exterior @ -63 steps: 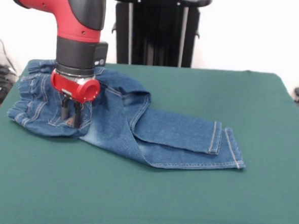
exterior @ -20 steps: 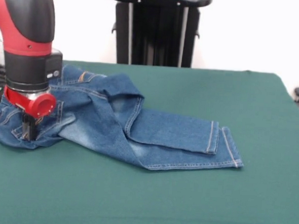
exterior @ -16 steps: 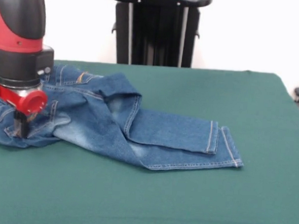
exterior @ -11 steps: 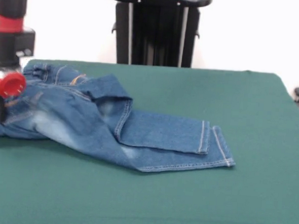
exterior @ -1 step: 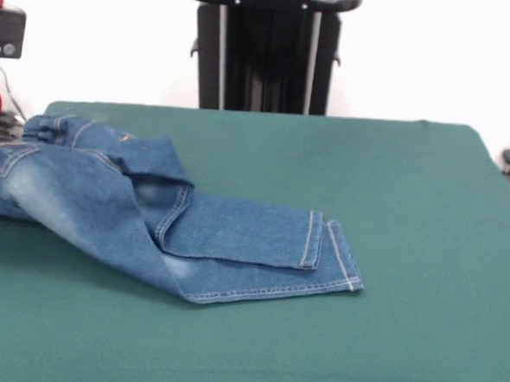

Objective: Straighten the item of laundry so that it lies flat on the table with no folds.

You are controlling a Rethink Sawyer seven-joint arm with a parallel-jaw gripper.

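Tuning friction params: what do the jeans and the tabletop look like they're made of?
Jeans: blue denim, apparently woven cotton, matte, with faded whitish patches and contrast-stitched seams and hems. Table: dark green top, matte and glare-free, probably felt or similar cloth; the weave can't be made out.

No readable text, labels, brand marks or numbers anywhere in the frame. Jeans (exterior @ -1 step: 150,215) show only stitching and faded patches, no legible tag. Tabletop (exterior @ -1 step: 359,336) is plain green, unmarked. The arm housing at the left edge carries nothing legible.
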